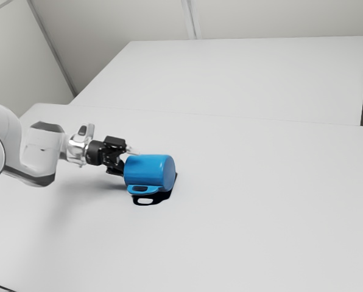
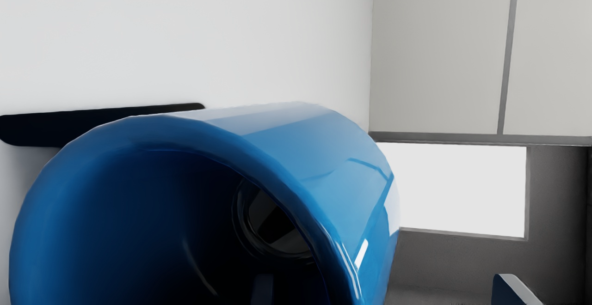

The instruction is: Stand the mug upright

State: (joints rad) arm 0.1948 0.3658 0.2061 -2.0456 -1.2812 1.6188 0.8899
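Blue and glossy, the mug (image 1: 150, 170) lies on its side on the table (image 1: 260, 194) just ahead of the gripper (image 1: 128, 162), mouth toward it, base away. The gripper is spread open, one finger (image 2: 511, 291) apart from the mug's outer wall; the other may be the dim shape inside the dark mouth. The wrist view's edge cuts off part of the rim.

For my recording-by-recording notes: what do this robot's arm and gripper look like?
The arm has smooth, rounded white links with dark grey bands. Near its end comes a shiny silver section with a dark marking, then the black, angular two-finger gripper.
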